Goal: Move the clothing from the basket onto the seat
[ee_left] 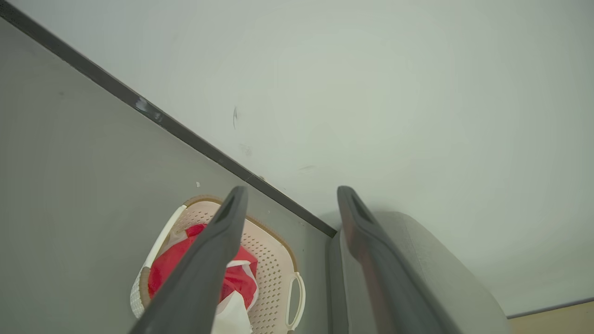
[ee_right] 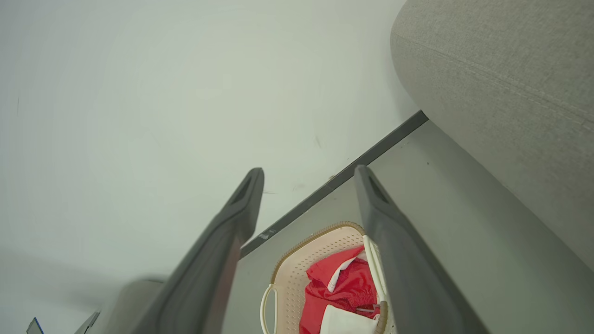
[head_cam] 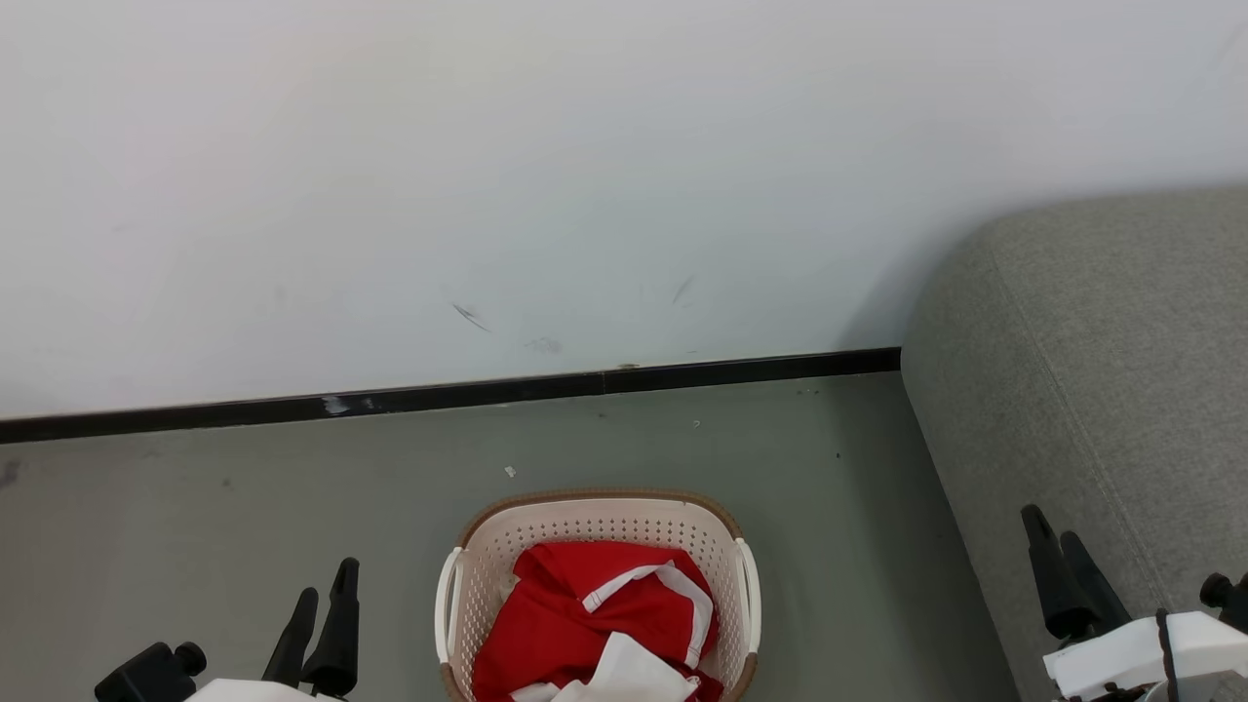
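The cream basket with a brown rim stands on the grey floor at the bottom middle of the head view, holding red clothing with white panels. The grey seat rises at the right. My left gripper is open to the left of the basket, and my right gripper is open in front of the seat, both apart from the basket. In the left wrist view the gripper is empty, with the basket and clothing below. The right wrist view shows its open gripper, basket and clothing.
A white wall with a black baseboard runs behind the basket. Grey floor spreads to the left of the basket and between it and the seat. A second grey upholstered edge shows at the lower left of the right wrist view.
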You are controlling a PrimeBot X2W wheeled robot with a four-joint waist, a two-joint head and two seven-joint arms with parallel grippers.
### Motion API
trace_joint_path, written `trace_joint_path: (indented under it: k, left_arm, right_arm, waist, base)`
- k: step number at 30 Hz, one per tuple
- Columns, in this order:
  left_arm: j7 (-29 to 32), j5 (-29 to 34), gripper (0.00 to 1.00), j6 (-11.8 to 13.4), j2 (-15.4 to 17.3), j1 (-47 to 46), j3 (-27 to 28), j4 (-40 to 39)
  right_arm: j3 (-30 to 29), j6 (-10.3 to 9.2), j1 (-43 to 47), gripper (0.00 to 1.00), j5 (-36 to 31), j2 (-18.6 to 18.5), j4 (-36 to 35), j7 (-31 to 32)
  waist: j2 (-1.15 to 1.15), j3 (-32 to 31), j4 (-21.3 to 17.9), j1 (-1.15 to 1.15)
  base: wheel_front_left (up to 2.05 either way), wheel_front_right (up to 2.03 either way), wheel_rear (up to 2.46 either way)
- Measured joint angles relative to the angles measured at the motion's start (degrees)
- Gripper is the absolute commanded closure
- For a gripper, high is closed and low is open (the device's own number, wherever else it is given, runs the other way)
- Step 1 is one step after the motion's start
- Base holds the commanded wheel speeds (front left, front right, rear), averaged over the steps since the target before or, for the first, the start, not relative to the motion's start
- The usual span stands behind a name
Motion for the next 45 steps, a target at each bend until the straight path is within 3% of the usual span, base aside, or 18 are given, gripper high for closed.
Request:
trace_joint_path:
  k: [11, 16, 45]
  left_arm:
    - [-2.15, 8.72, 0.0, 0.55, -0.3, 0.02, -0.66, -1.24]
    - [-3.24, 12.8, 0.0, 0.64, -0.32, 0.25, -0.94, -1.75]
    - [-9.04, 36.38, 0.0, 0.54, -0.25, 1.69, -2.15, -3.87]
  right_arm:
    - [-0.16, 0.0, 0.16, 0.0, -11.99, 0.55, -1.29, -2.48]
    - [-0.31, 0.0, 0.52, 0.0, -17.18, 0.6, -1.68, -3.54]
    - [-1.96, 0.0, 2.02, 0.0, -44.24, 0.96, -2.83, -9.46]
  waist:
    - [0.0, 0.26, -0.23, -0.55]
    - [0.0, 0.38, -0.31, -0.7]
    - [0.0, 0.32, -1.37, -0.81]
  base:
    - [0.0, 0.0, 0.0]
    - [0.0, 0.0, 0.0]
    - [0.0, 0.0, 0.0]
